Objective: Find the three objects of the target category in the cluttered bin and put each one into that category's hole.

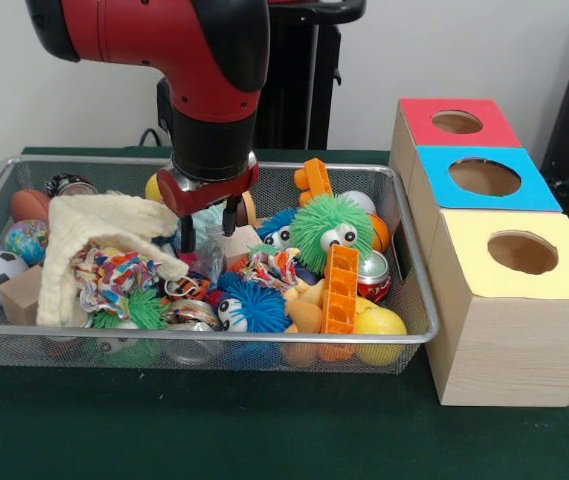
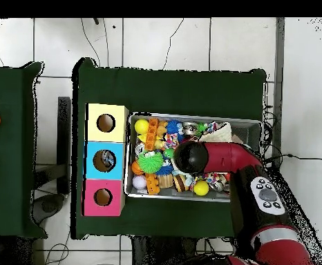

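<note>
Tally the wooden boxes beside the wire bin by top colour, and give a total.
Red-topped box: 1
Blue-topped box: 1
Yellow-topped box: 1
Total: 3 boxes, each with one round hole, standing in a row beside the wire bin.

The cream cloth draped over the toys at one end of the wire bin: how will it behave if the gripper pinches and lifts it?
The cream fabric cloth lies in soft folds, so it is probably floppy and light, sagging from one pinch point. Draped over the multicoloured rope toy in the silver mesh bin, it may drag neighbours along.
</note>
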